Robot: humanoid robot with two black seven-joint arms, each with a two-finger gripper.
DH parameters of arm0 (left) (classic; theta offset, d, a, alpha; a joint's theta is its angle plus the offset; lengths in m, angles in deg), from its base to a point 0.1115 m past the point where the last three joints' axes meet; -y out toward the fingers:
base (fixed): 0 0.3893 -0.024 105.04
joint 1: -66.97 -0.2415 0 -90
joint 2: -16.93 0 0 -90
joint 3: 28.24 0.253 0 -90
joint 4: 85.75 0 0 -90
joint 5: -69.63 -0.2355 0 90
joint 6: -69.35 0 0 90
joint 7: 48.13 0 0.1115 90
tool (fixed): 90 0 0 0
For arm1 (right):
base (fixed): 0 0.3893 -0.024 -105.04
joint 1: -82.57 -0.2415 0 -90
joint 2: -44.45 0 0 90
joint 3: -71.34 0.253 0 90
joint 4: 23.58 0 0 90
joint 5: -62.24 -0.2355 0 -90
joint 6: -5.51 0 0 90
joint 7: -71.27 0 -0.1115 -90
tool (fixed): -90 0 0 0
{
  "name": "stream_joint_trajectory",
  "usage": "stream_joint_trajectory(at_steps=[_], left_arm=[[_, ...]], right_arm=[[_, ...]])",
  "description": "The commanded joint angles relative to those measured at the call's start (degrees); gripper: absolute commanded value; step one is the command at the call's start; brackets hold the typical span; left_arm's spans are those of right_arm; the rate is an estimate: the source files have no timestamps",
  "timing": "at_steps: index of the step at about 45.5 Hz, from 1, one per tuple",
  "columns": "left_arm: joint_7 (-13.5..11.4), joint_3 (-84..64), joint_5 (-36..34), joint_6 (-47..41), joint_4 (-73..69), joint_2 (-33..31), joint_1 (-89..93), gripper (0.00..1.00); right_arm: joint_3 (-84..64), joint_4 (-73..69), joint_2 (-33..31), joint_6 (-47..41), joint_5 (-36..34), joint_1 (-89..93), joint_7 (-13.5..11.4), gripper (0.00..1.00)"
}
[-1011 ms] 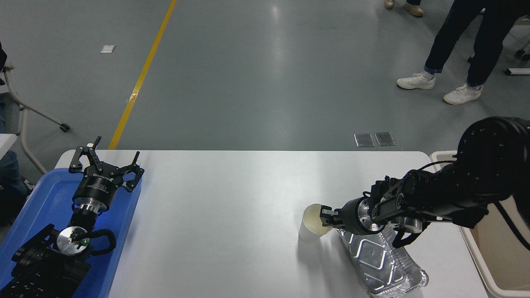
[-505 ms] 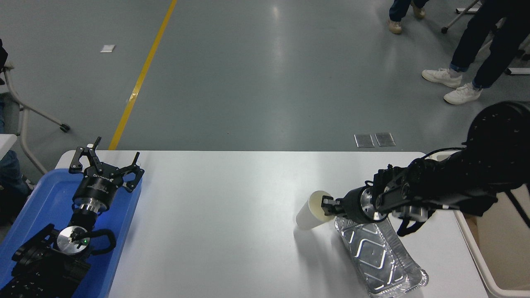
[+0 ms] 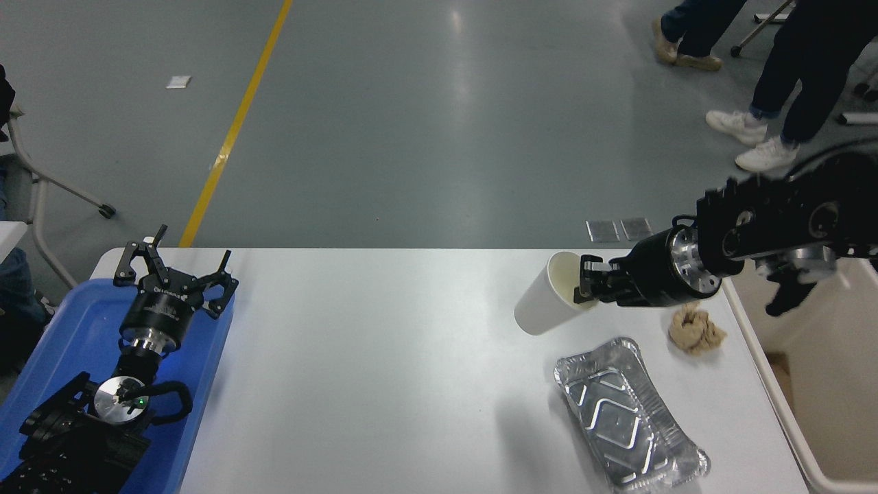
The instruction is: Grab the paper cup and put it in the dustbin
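The white paper cup point(image 3: 549, 302) hangs tilted in the air above the right half of the white table point(image 3: 384, 370), its mouth turned up and to the right. My right gripper point(image 3: 584, 286) is shut on the cup's rim, one finger inside the mouth. The arm comes in from the right edge. The cream-beige dustbin point(image 3: 816, 384) stands off the table's right edge, to the right of the cup; only its left rim and inside show. My left gripper point(image 3: 177, 271) is parked open over the blue tray at the lower left.
A silver foil tray point(image 3: 627, 415) lies on the table below the cup. A crumpled brown paper ball point(image 3: 694, 330) lies near the table's right edge. A blue tray point(image 3: 75, 329) sits at the left. People's legs stand on the floor at the top right.
My right gripper has lifted the cup off the table and carried it up and to the right. The brown paper ball, hidden by the arm before, now shows.
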Motion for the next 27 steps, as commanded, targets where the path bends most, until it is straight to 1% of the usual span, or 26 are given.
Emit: stream_joint_trajectory(at_steps=[1, 6, 15, 22, 27], left_arm=[[0.0, -0.04, 0.02, 0.0, 0.0, -0.01, 0.0, 0.99], [0.0, -0.04, 0.02, 0.0, 0.0, -0.01, 0.0, 0.99], [0.0, -0.04, 0.02, 0.0, 0.0, -0.01, 0.0, 0.99], [0.0, -0.04, 0.02, 0.0, 0.0, -0.01, 0.0, 0.99], [0.0, -0.04, 0.02, 0.0, 0.0, -0.01, 0.0, 0.99]], right_arm=[[-1.32, -1.69, -9.84, -17.31, 7.81, -17.12, 0.32, 0.0], [-1.49, -1.6, -10.81, -20.04, 8.52, -20.2, 0.23, 0.0], [-1.76, -1.34, -10.99, -20.31, 8.61, -20.91, 0.23, 0.0], [-3.86, 1.73, -11.08, -18.55, 9.66, -17.67, 0.14, 0.0], [-5.45, 7.79, -12.48, -16.27, 9.66, -11.61, 0.06, 0.0]])
